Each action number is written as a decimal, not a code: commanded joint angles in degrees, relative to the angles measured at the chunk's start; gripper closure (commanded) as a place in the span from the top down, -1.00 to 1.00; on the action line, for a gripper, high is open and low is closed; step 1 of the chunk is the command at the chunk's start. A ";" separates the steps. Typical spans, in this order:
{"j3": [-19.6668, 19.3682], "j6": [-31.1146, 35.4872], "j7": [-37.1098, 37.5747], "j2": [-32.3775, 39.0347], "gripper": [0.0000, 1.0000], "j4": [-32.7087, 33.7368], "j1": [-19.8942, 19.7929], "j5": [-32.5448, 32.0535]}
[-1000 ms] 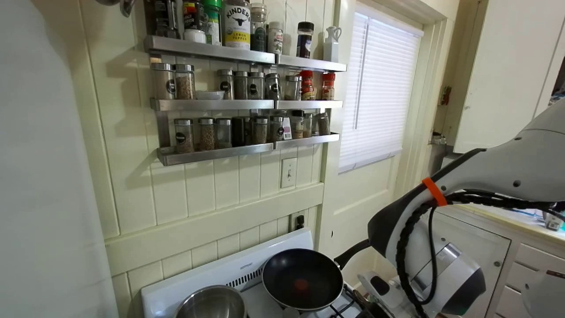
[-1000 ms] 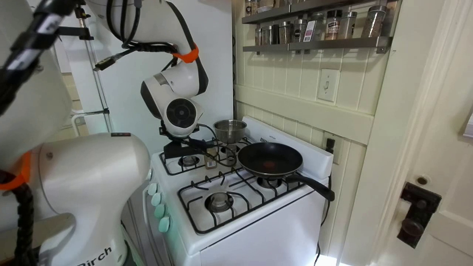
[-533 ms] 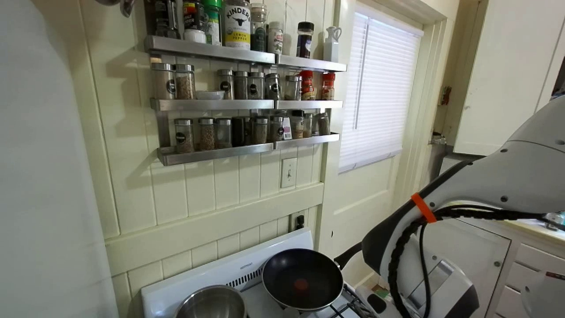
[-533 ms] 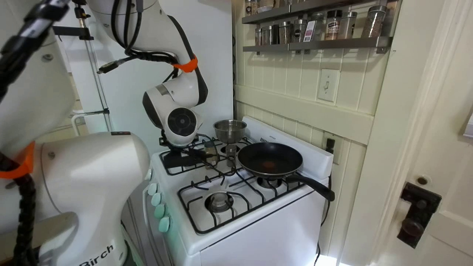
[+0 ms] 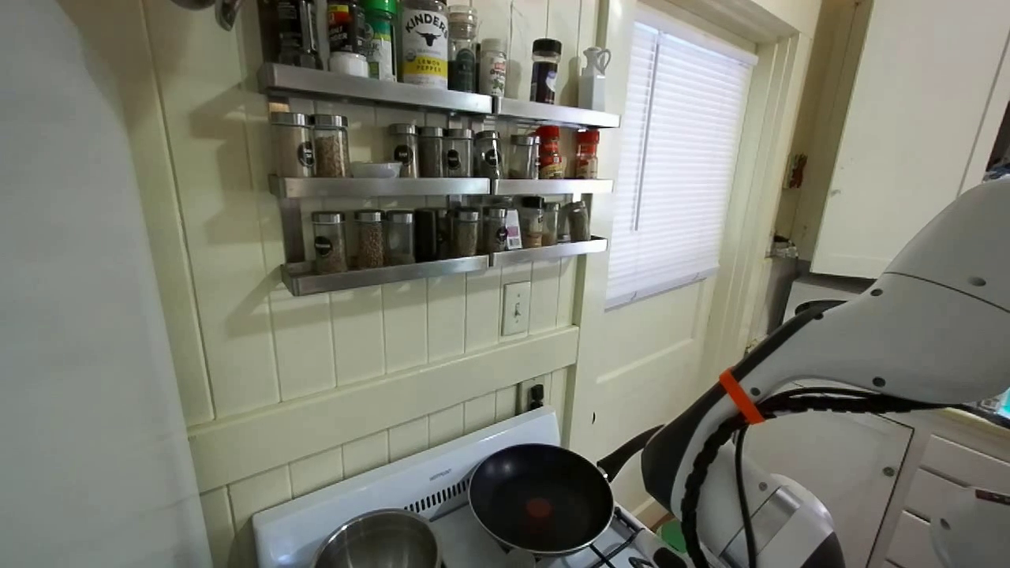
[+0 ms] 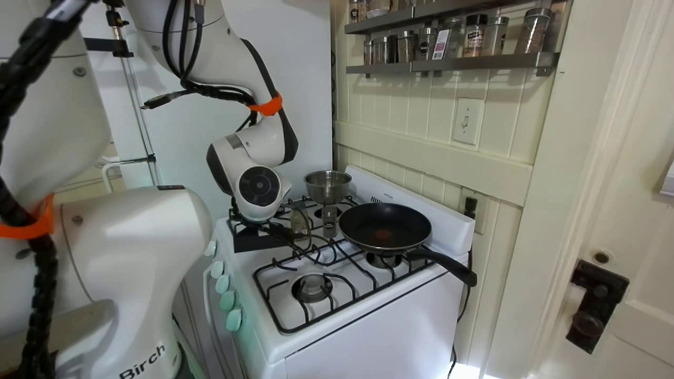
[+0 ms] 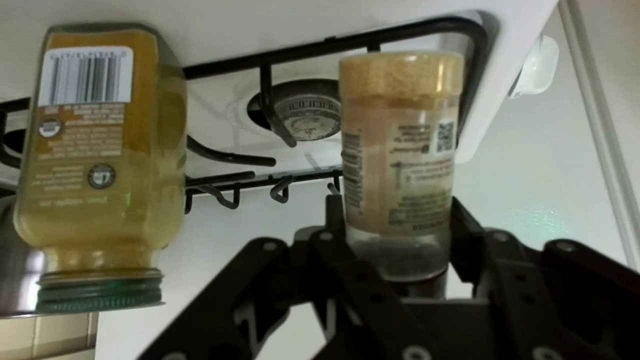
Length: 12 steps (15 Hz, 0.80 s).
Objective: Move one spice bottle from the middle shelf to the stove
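Fingers (image 7: 335,217) drawn in against both sides of the spice bottle (image 7: 400,165), pinching it around its unfilled part; no gap seen on either side. Bottle: clear walls, tan contents, printed label with a square code; capped end largely lost among the parts of the gripper (image 7: 397,215). Print reads inverted in the wrist view, but the contents sit toward the base, so I judge it roughly upright. In both exterior views it cannot be made out.

Next out: green-lidded jar (image 7: 100,170), yellow contents, apart from the bottle, upright on the stove (image 6: 368,331) in an exterior view. Bottle is at the knob side of the stove top; in the wrist view its base overlaps the rounded corner of the black grate (image 7: 320,48), near a burner (image 7: 310,117). Base touching anything — cannot tell.

Farther: glass spice jar (image 6: 330,223) near the green-lidded one, then steel bowl (image 6: 327,187) and frying pan (image 6: 386,226). Middle shelf (image 5: 379,187) high above, carrying more jars (image 5: 432,151).

Step in hand (judgement): set-down, carry nearly finished. Next: seat the base on flat white top rather than across a grate bar, avoid nudging the green-lidded jar, then spread the fingers and back off straight — a sideways pull could tip it.
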 commanded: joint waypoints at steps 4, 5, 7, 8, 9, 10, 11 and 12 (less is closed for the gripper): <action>-4.26 -6.57 -2.85 7.57 -0.50 0.01 3.63 3.45; -4.40 -7.03 -2.62 8.14 -0.50 0.02 3.69 3.43; -4.42 -7.88 -2.69 9.01 -0.50 0.07 3.47 3.23; -4.43 -8.40 -2.57 9.19 -0.50 0.13 3.33 3.19; 7.90 -9.56 -1.69 10.33 -0.50 0.18 -9.09 2.76; 9.89 -9.73 -1.79 10.49 -0.35 0.22 -11.10 2.62; 14.19 -10.16 -2.20 10.78 0.33 0.28 -15.49 2.73; 18.30 -10.41 -2.64 10.81 0.36 0.32 -19.81 2.65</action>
